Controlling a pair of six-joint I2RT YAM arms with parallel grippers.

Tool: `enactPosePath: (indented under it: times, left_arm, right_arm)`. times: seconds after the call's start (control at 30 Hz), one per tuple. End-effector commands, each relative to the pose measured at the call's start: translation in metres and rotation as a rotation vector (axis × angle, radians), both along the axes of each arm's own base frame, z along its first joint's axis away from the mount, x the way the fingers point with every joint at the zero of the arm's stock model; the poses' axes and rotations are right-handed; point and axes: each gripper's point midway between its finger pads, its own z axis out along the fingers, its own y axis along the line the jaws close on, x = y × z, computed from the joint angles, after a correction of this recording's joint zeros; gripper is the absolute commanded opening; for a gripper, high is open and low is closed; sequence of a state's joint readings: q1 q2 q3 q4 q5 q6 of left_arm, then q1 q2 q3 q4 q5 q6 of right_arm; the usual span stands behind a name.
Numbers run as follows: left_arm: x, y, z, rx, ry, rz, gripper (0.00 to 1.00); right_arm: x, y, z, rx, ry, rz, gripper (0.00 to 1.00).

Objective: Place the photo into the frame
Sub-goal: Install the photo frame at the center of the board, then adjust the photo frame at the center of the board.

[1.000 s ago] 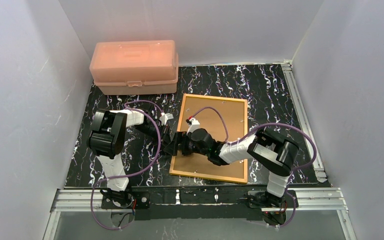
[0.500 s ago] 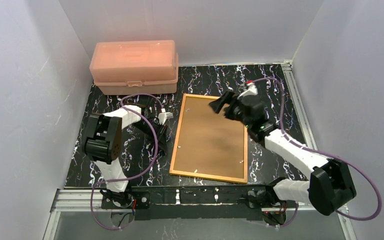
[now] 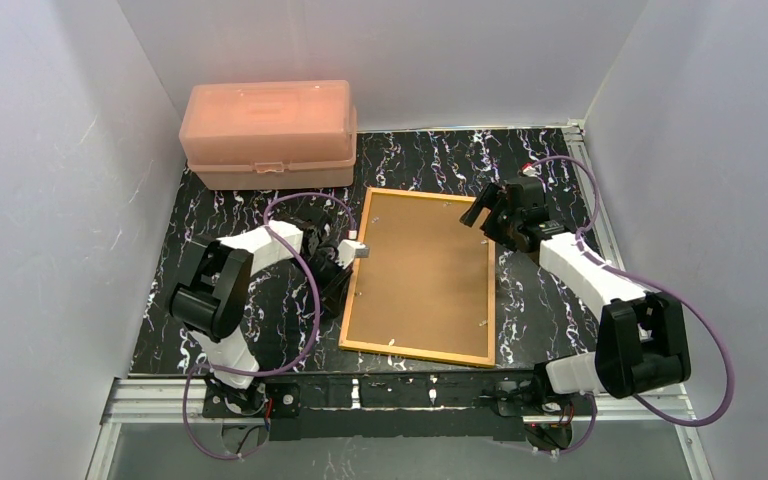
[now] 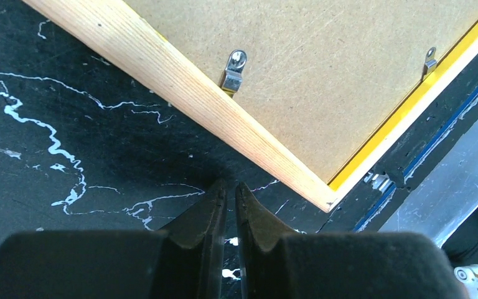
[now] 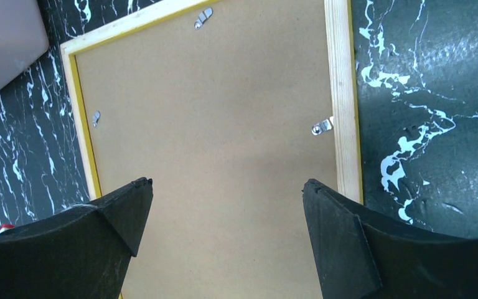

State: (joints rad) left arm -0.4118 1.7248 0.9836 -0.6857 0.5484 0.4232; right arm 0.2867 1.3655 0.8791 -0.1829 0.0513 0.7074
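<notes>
A yellow-edged wooden frame (image 3: 415, 352) is laid face down on the black marbled table (image 3: 550, 170), with a brown backing board (image 3: 422, 275) set inside it. The left gripper (image 4: 231, 187) is held almost closed, empty, just beside its left edge. The right gripper (image 5: 227, 184) is spread wide, empty, above its far right corner.

We look down from a fixed camera high behind both arm bases (image 3: 232, 392) onto the whole black, white-veined surface (image 3: 430, 160). The left wrist camera sits low and close, facing past the left tool (image 4: 230, 187) to one corner of the thin yellow-and-wood rectangular frame (image 4: 180, 93). The right wrist camera looks from higher, past the right tool (image 5: 224, 184), over that same frame's back.
</notes>
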Motion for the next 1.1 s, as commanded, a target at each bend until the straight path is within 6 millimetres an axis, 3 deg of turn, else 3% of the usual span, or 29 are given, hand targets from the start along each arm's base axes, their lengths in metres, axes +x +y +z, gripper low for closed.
enactPosePath:
  times: [0.0,0.13,0.3,0.53,0.6,0.83,1.07]
  left_arm:
    - [-0.003,0.002,0.0,0.0,-0.021,-0.02,0.1]
    - [-0.007,-0.006,-0.001,-0.008,-0.026,-0.048,0.1]
    - [-0.011,-0.011,0.001,-0.01,-0.04,-0.073,0.1]
    - [-0.014,-0.013,-0.003,0.012,-0.073,-0.105,0.07]
    - [-0.01,-0.018,-0.004,0.012,-0.089,-0.11,0.06]
    - [-0.004,-0.055,-0.002,-0.016,-0.092,-0.178,0.06]
    - [-0.009,-0.084,-0.004,-0.022,-0.081,-0.239,0.06]
  right_arm:
    - [-0.008,-0.001,0.01,0.008,-0.021,-0.002,0.99]
    - [-0.003,-0.025,-0.008,-0.085,0.047,-0.056,0.99]
    - [0.02,-0.042,-0.021,-0.142,0.065,-0.102,0.99]
    - [0.042,-0.022,-0.048,-0.018,0.101,-0.066,0.99]
    - [0.052,-0.018,-0.048,-0.014,0.118,-0.051,0.99]
    - [0.083,-0.01,-0.046,-0.014,0.113,-0.04,0.99]
    - [0.105,0.029,-0.058,0.116,0.148,0.077,0.99]
